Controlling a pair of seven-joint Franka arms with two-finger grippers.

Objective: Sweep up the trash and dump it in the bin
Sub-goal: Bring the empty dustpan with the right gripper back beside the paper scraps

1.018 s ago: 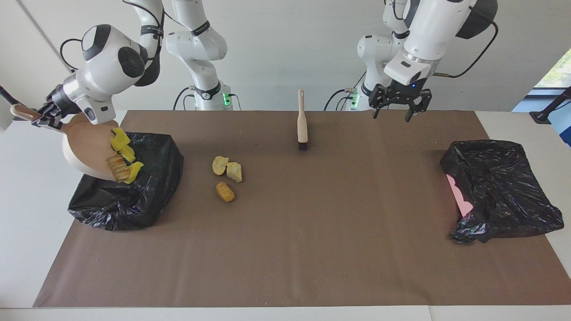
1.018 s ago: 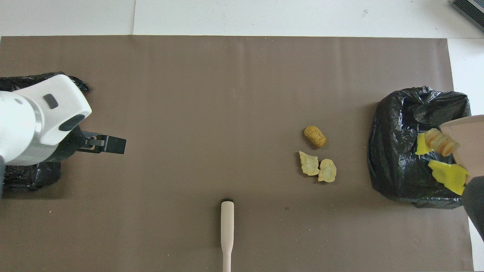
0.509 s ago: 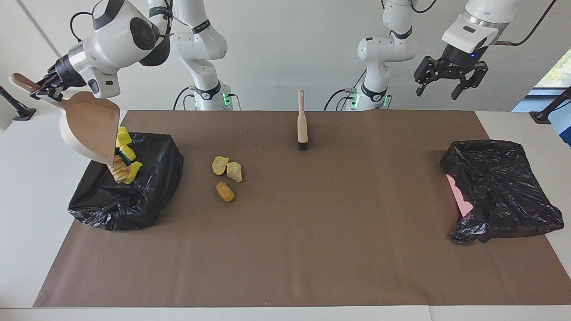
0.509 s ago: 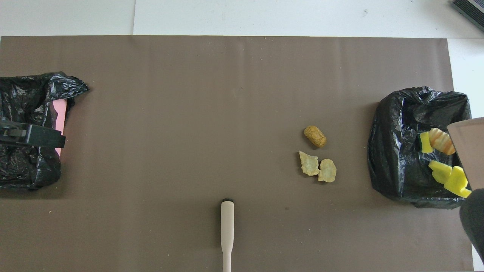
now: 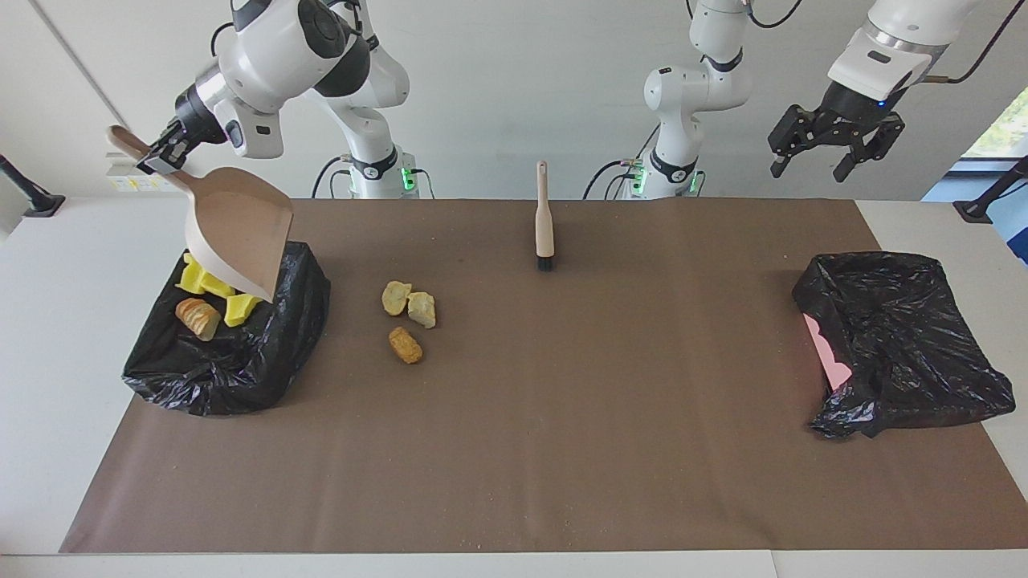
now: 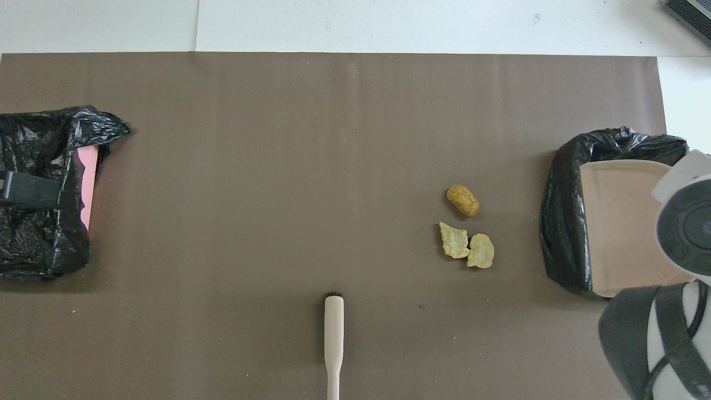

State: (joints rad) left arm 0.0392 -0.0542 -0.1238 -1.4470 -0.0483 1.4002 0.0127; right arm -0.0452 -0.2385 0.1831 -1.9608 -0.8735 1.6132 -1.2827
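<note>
Over the bin at left of the facing frame: dustpan tilted, trash split between bin and mat.
Count: two arms; right end effector (image 5: 154, 159), upper left of the facing frame, clenched on the handle of one dustpan (image 5: 241, 233), held mouth-down over a black-bagged bin (image 5: 241, 361); left end effector (image 5: 831, 148), upper right, released, holding nothing, up in the air. Trash in that bin: one orange-brown chunk (image 5: 197, 318) and yellow pieces (image 5: 241, 307), at least two showing, partly hidden by the dustpan. Three tan chunks (image 5: 405, 344) lie on the mat just beside the bin, centre-left. One brush (image 5: 544, 217) lies upper centre. A second bagged bin (image 5: 899, 345) sits at right, pink showing at its edge. Surface: brown mat (image 5: 602, 449), crumb-speckled, on a white tabletop (image 5: 48, 361). Room: white wall, a window at the upper right edge.
</note>
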